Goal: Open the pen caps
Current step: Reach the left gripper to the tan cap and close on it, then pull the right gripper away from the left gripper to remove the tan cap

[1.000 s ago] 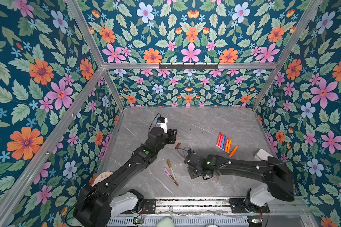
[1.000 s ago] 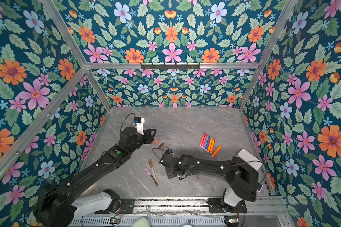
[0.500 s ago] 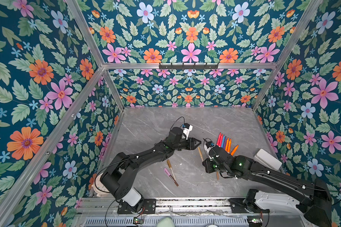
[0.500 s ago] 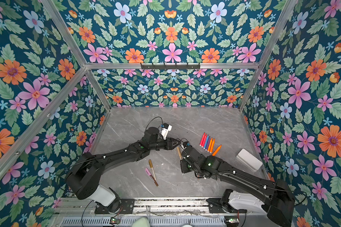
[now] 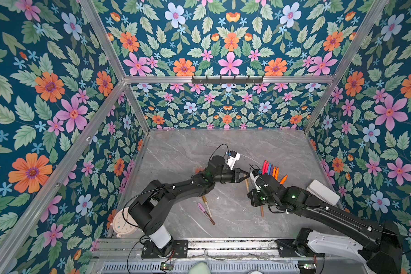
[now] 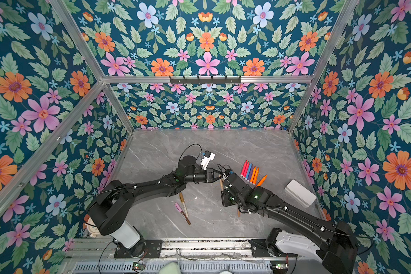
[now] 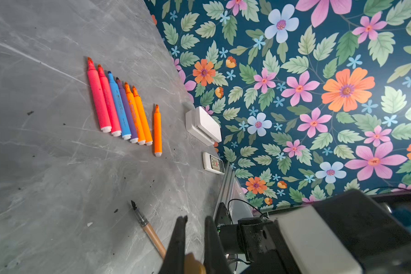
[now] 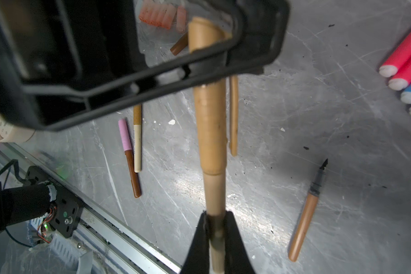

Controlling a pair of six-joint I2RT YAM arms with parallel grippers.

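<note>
Left end effector (image 7: 195, 223) clenched on the gold cap (image 8: 210, 130), right end effector (image 8: 216, 220) grasping its barrel (image 8: 214, 194), just right of centre in both top views. The uncapping grip looks set; next, pull straight apart along the pen.

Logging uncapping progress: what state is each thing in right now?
gold pen: capped, gripped at both ends
left gripper: shut on gold cap
right gripper: shut on gold pen barrel
coloured markers: uncapped, lying side by side
brown pen: uncapped, lying flat
pink-capped pen: capped, lying flat
</note>
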